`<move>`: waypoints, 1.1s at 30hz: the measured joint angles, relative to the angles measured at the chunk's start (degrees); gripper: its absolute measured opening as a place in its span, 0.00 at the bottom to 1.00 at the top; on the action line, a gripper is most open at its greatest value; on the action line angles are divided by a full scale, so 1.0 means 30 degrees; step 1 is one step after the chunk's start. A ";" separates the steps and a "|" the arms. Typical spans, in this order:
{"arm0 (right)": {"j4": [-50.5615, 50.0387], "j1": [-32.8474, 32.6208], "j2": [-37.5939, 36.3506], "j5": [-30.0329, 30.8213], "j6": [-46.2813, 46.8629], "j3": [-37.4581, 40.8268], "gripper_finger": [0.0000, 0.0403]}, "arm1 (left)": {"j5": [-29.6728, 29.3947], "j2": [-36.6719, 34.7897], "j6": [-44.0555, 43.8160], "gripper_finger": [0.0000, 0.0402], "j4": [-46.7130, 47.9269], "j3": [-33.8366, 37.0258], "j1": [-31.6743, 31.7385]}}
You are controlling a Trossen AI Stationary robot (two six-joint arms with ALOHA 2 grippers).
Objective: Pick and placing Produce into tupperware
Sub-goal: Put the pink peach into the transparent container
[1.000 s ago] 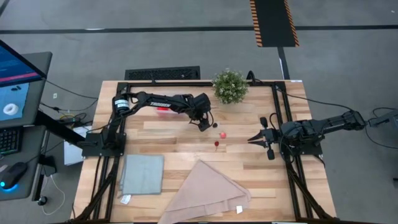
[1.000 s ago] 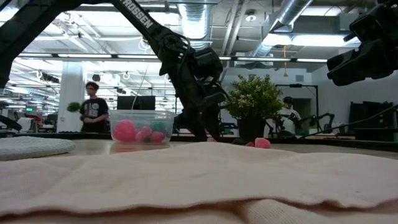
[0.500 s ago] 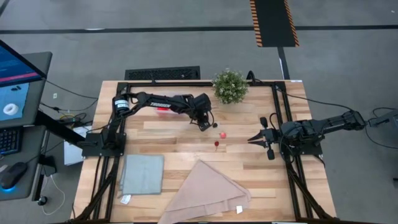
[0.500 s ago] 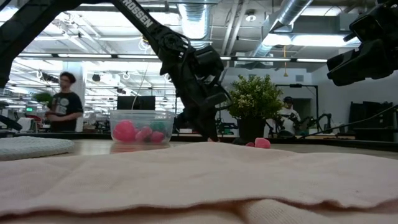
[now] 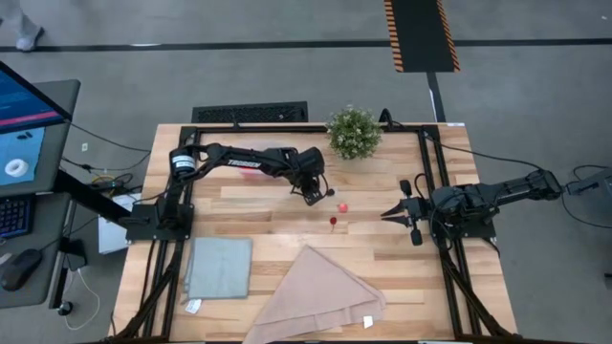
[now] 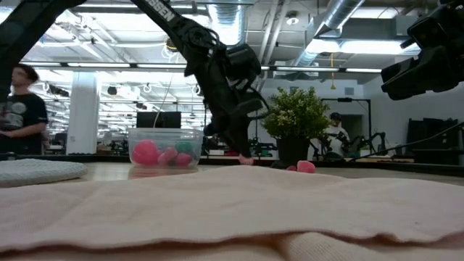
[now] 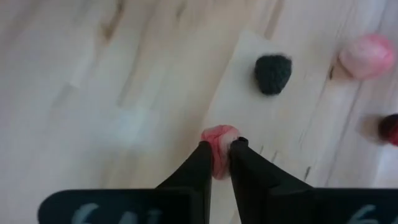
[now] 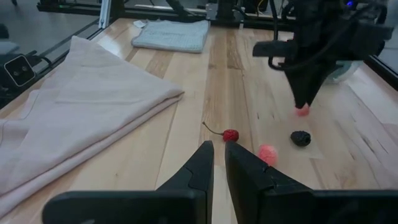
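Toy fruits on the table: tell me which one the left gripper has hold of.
The pale red one, pinched between the left gripper's fingertips. The black berry, pink ball and dark red cherry lie free nearby.

Both arms matte black, jointed tubular links. Left arm (image 5: 244, 159) has white lettering along a link and a silver-ringed shoulder joint; black cable loops at the wrist. Right arm (image 5: 497, 196) same build. Fingers (image 7: 202, 165) slim, black, tapered.

The left gripper (image 7: 220, 147) pinches a small pink fruit (image 7: 219, 138) above the wooden table (image 7: 93, 74); a dark berry (image 7: 273, 73) and a pink ball (image 7: 367, 55) lie beyond
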State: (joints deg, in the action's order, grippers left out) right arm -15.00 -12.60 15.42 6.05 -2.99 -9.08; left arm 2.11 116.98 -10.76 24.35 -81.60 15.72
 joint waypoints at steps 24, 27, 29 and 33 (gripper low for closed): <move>0.0022 0.0007 -0.0022 -0.0001 -0.0002 0.0000 0.16 | -0.7848 -0.9654 -0.4918 0.08 0.1262 0.7194 0.2334; 0.0015 0.0005 -0.0022 0.0004 -0.0002 0.0000 0.16 | -0.6957 -0.9971 -0.4951 0.08 0.0664 0.8077 0.2914; 0.0015 0.0007 -0.0015 0.0004 -0.0004 0.0000 0.16 | -0.6729 -1.0078 -0.4496 0.12 0.0425 0.8309 0.2976; 0.0015 0.0004 -0.0022 0.0001 -0.0002 0.0000 0.16 | -0.6304 -1.0067 -0.4415 0.28 0.0350 0.8495 0.2960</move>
State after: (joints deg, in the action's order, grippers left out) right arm -14.96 -12.59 15.35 6.05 -3.00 -9.08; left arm -16.80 86.78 -24.01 25.40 -56.12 24.60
